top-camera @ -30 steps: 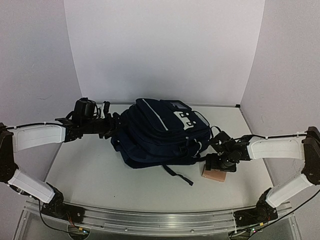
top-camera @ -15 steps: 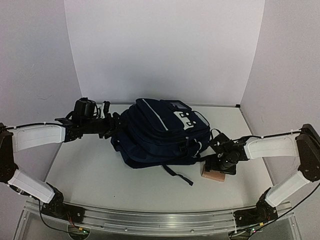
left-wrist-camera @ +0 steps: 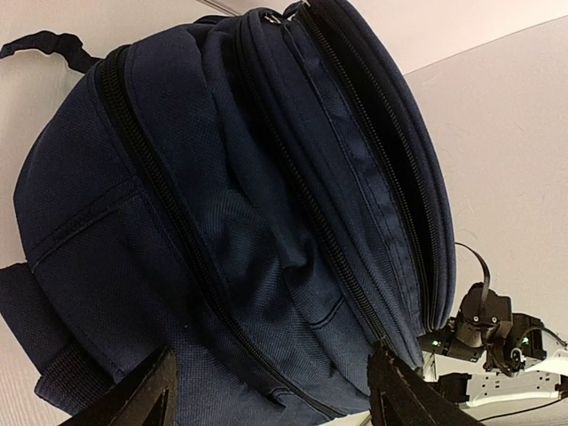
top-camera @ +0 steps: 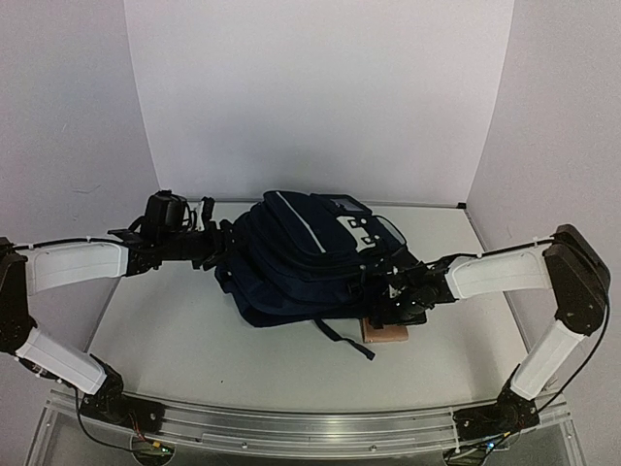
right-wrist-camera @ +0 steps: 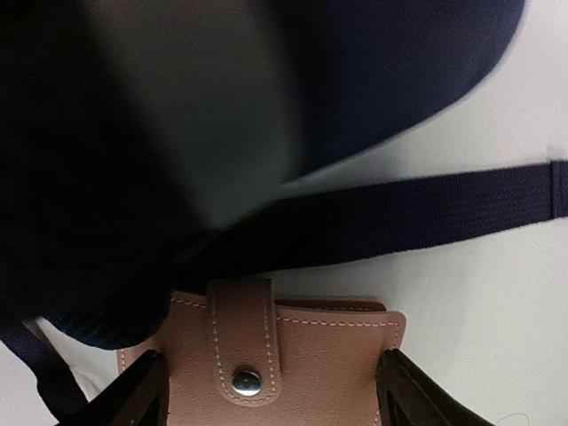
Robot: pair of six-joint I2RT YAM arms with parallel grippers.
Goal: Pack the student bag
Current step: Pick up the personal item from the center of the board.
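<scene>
right claw point(right-wrist-camera: 266, 395), gripping wallet point(right-wrist-camera: 319, 351), moved toward student bag point(top-camera: 301, 262) | left claw point(left-wrist-camera: 271, 395) open | wallet cropped

Plain white panels close the workspace on three sides: a back panel point(top-camera: 320, 97) and two side panels point(top-camera: 58, 116) angled outward. A pale grey table point(top-camera: 194, 340) lies under soft, even light. An aluminium rail point(top-camera: 291, 422) runs along its near edge.

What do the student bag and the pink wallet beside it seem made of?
The student bag: woven fabric, matte, probably nylon or polyester; the weave grain shows. The wallet: smooth pink leather or imitation, with stitched edges and metal snap.
</scene>
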